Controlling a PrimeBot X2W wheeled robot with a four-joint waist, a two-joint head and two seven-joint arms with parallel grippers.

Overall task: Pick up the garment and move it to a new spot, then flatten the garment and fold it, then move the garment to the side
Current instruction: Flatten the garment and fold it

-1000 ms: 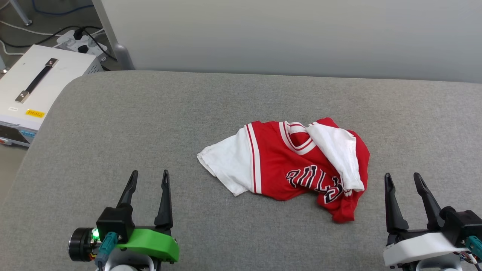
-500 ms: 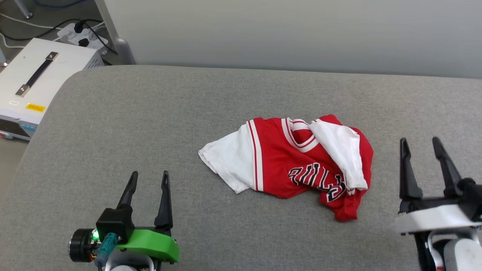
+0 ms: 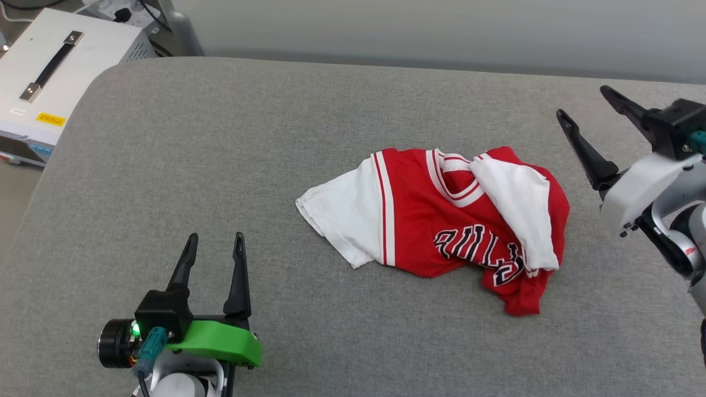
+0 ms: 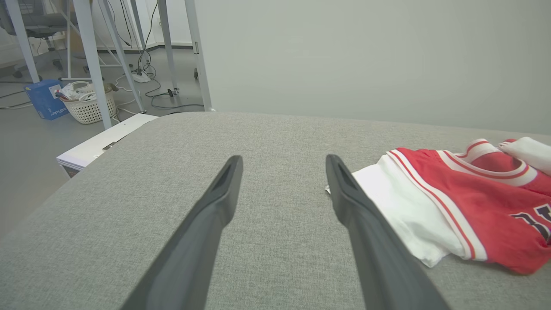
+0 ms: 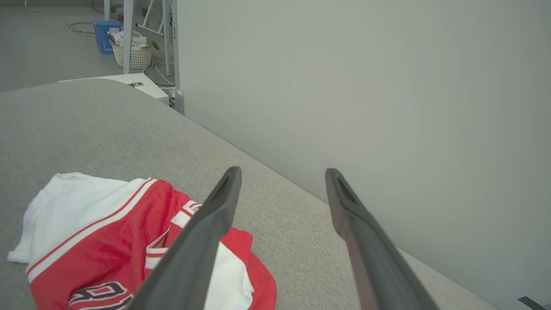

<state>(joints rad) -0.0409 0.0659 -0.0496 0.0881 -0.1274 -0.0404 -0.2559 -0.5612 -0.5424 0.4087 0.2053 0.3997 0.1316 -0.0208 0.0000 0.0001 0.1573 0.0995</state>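
1. The left gripper [image 3: 215, 238] sits at the lower left of the head view. Its two dark fingers [image 3: 238, 281] are spread wide and point up the frame, with nothing between them.
2. The right gripper [image 3: 582, 101] is at the upper right edge of the head view, tilted so that it points toward the upper left. It is also spread wide and holds nothing, and it seems to hang clear of the table.
3. The shirt [image 3: 441, 220] lies crumpled just right of the frame's centre on the grey padded table [image 3: 220, 138]. It is well apart from the left gripper and nearer the right one, touching neither.
4. One white sleeve [image 3: 342, 220] spreads toward the left, and the other is folded over the red body.
5. Black lettering [image 3: 477, 253] outlined in white shows right way up near the shirt's lower edge, partly lost in the folds.
6. A white box [image 3: 99, 49] with a dark handle [image 3: 52, 66] stands beyond the table in the upper left corner.
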